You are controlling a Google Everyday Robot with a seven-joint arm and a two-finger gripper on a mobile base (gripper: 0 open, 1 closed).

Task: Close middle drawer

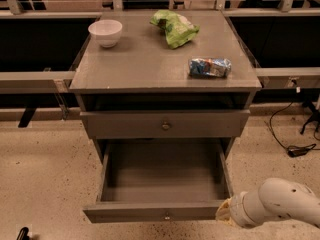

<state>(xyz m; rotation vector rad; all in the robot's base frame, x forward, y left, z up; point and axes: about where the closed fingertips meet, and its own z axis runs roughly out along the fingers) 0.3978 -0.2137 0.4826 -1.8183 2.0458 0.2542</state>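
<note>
The middle drawer (145, 212) stood pulled well out, its front running side to side. The tool (224, 215) sat low at the drawer's right front corner, so the closing push pointed back toward the cabinet (165, 125). Whether the tool was spread or closed, I couldn't tell.

Bowl (105, 32): white, upright, at the back left corner of the grey tabletop (145, 64).
Green bag (173, 27): crumpled, at the back, right of centre, well apart from the bowl.
Blue packet (209, 67): lying flat near the right edge, in front of the green bag.
Upper drawer front (125, 125): grey, shut, round knob at its centre.
Cable (295, 149): black, on the speckled floor (45, 174) at the right.
End effector (223, 215): low at the right, near the floor.
</note>
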